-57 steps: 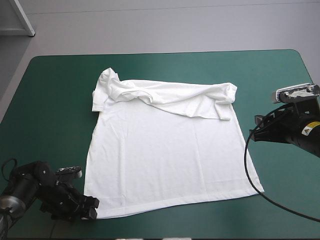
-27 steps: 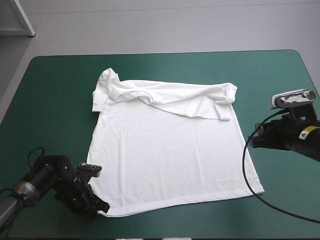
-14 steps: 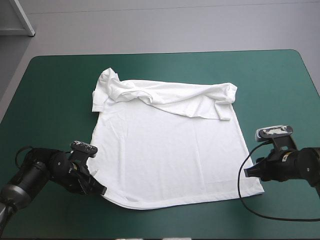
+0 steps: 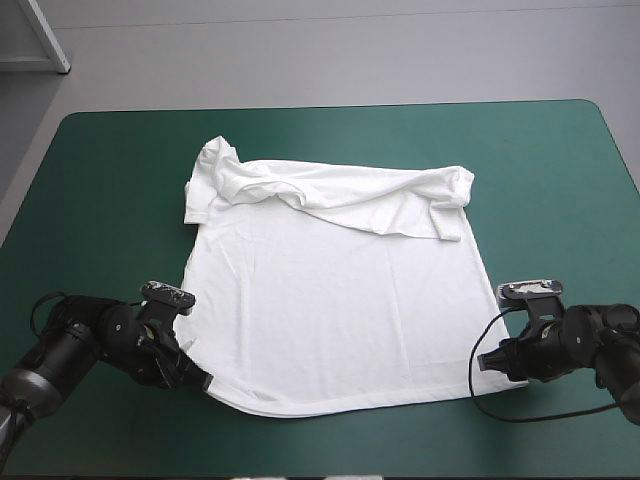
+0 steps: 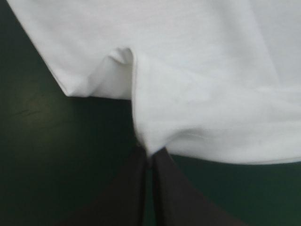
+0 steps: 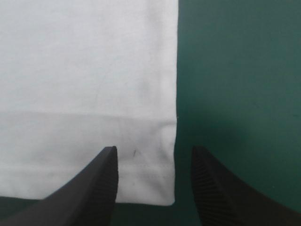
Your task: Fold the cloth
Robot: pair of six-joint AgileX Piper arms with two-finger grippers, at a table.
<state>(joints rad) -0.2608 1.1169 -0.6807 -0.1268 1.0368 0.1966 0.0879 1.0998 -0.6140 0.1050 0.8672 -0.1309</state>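
Observation:
The white T-shirt lies spread flat on the teal-green table, its collar end folded over and bunched toward the far side. My left gripper is at the near left hem corner, shut on the T-shirt; in the left wrist view its fingertips pinch the lifted corner of the T-shirt. My right gripper sits low at the near right hem corner. In the right wrist view the right gripper stands open, with the corner of the T-shirt between its fingers.
Bare teal-green cover surrounds the shirt on all sides, widest at the far left and far right. A white-framed object stands on the floor beyond the table's far left corner.
My left gripper came in to the near left hem corner, closed on it and pulled it slightly inward. My right arm came down from the right edge to the near right corner.

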